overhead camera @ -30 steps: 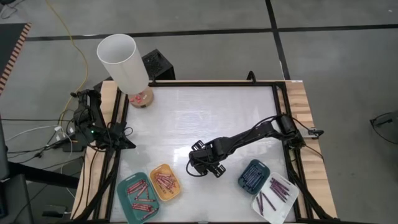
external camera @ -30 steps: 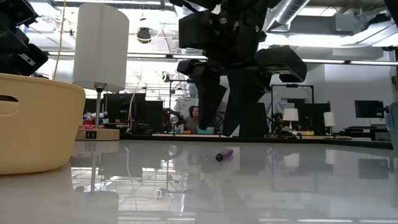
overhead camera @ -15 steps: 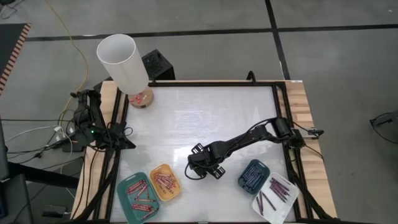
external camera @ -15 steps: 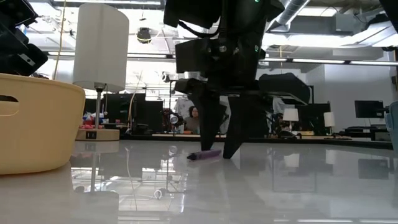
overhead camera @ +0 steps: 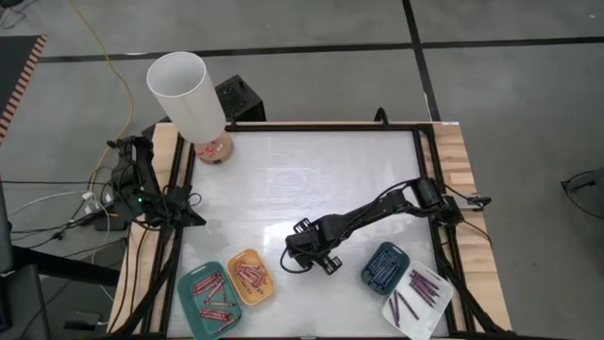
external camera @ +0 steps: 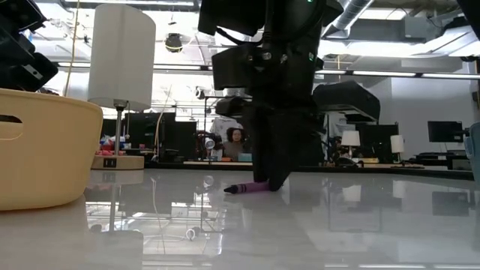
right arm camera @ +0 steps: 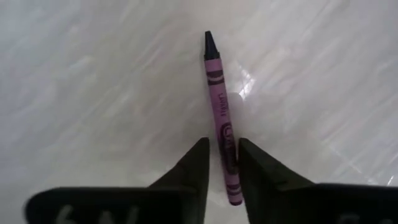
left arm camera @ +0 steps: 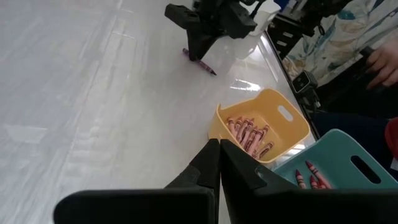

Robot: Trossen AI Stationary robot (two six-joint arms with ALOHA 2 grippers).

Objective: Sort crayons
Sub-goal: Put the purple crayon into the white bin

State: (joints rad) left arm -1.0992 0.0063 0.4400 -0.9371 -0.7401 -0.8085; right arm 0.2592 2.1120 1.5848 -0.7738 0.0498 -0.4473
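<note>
A single purple crayon (right arm camera: 217, 93) with a dark tip lies on the white table (overhead camera: 283, 179), near its front middle. My right gripper (right arm camera: 224, 146) stands over the crayon, pointing steeply down, closing on it; in the low view the right gripper (external camera: 266, 180) reaches the tabletop, and the crayon (external camera: 246, 189) sticks out to one side. My left gripper (left arm camera: 219, 149) is shut on nothing and waits at the table's left edge. Other crayons lie in four small trays along the front edge. My right gripper is closing its two fingers around the purple crayon near the flat back end (right arm camera: 227, 140). It comes from above, pointing steeply down, one finger on each long side. The crayon lies flat on the table, and its dark tip (right arm camera: 209, 42) points away from the fingers.
A teal tray (overhead camera: 209, 297) and a yellow tray (overhead camera: 250, 276) stand at the front left. A dark-blue tray (overhead camera: 384, 266) and a white tray (overhead camera: 417, 300) stand at the front right. A white-shaded lamp (overhead camera: 189, 99) stands at the far left corner. People sit in the room beyond.
My right gripper has come down to the tabletop, and its fingers are closing from half open around the purple crayon. The crayon has slid a little along the table and turned about, staying flat.
</note>
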